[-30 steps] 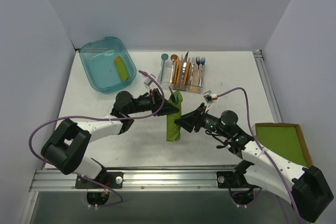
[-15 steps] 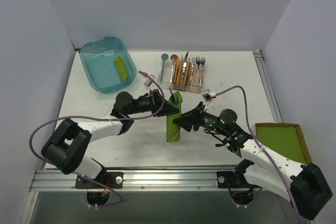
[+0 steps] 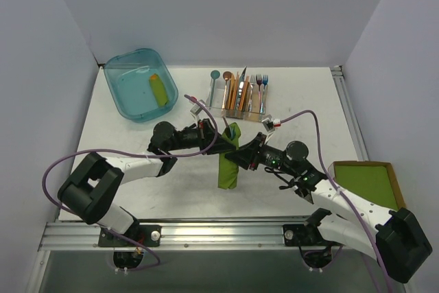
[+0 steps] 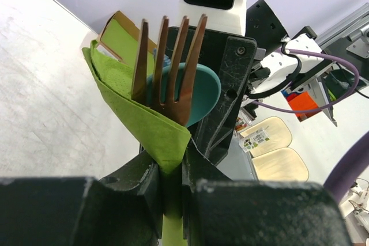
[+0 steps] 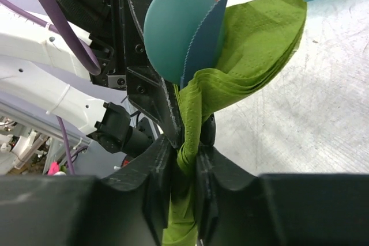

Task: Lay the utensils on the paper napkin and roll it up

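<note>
The paper napkin (image 3: 228, 159) is rolled into a lime-green tube and held off the table between both arms. The utensils are wrapped inside it. In the left wrist view the copper fork (image 4: 167, 61) and the teal spoon (image 4: 199, 93) stick out of the napkin (image 4: 135, 110). My left gripper (image 4: 171, 185) is shut on the roll's narrow part. In the right wrist view the spoon bowl (image 5: 173, 30) rises above the napkin (image 5: 256, 44), and my right gripper (image 5: 187, 154) is shut on the twisted paper below it. From above, the left gripper (image 3: 221, 139) and the right gripper (image 3: 237, 158) meet at the roll from opposite sides.
A teal bin (image 3: 122, 87) at the back left holds a yellow-green roll (image 3: 158, 90). A clear caddy with coloured cutlery (image 3: 240, 94) stands behind the arms. A stack of green sheets in brown cardboard (image 3: 369, 184) lies at the right edge.
My right gripper has closed on the roll. The left gripper has kept its grip and shifted slightly right.
</note>
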Action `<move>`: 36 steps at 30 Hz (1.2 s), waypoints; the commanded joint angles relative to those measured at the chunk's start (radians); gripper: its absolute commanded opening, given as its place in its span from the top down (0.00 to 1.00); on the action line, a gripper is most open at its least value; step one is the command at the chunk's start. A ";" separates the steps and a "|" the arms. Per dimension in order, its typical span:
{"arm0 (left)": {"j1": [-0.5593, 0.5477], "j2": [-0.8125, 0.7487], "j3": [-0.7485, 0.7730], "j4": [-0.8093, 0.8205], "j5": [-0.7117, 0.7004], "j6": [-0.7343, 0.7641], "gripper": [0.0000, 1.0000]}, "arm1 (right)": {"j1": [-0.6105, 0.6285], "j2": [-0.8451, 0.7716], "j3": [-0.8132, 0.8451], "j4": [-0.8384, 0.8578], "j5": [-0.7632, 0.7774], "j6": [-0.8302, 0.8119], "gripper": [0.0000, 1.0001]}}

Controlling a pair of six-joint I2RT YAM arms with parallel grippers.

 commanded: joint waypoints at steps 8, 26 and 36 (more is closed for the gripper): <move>-0.002 -0.011 0.007 0.100 0.015 -0.024 0.67 | 0.006 -0.014 0.032 0.127 -0.047 0.002 1.00; 0.001 -0.164 -0.042 -0.072 -0.006 0.087 0.06 | 0.003 -0.046 0.142 0.076 -0.007 -0.038 1.00; -0.028 -0.185 -0.030 -0.087 -0.034 0.097 0.06 | 0.008 0.090 0.205 0.236 -0.037 0.032 1.00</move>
